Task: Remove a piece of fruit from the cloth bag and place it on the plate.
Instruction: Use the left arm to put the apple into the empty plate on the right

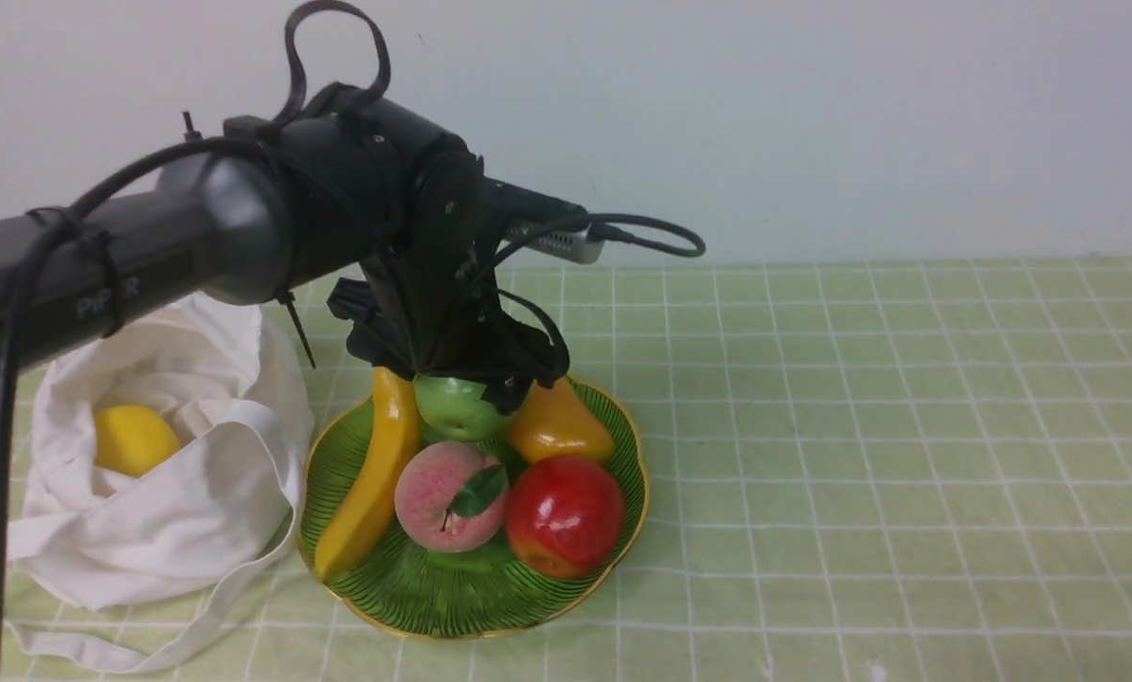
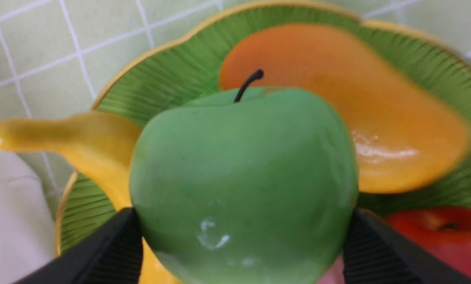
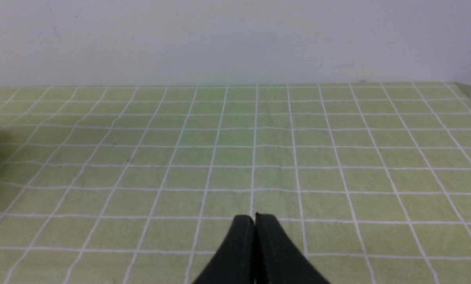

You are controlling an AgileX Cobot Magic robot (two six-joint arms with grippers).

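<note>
left gripper: open around the green apple. In the left wrist view, the black ribbed fingers sit at both of its sides.
green apple: round, smooth and glossy, with a thin dark stem poking out of the top. It's out of the bag and at the back of the plate, squeezed between the banana's tip and the pear. Can't tell if it's actually resting on the dish.
plate: green and ribbed, with a wavy gold edge. It's pretty crowded.
other fruit on it: curved yellow banana, shiny orange-yellow pear, matte pink peach with a green leaf, and a glossy red apple.
cloth bag: soft, rumpled white fabric, slumped just left of the plate with its straps trailing on the table. A yellow lemon sits in the opening.
tablecloth: light green with a white grid.
right gripper: black fingers pinched together with nothing between them, over bare cloth.
</note>
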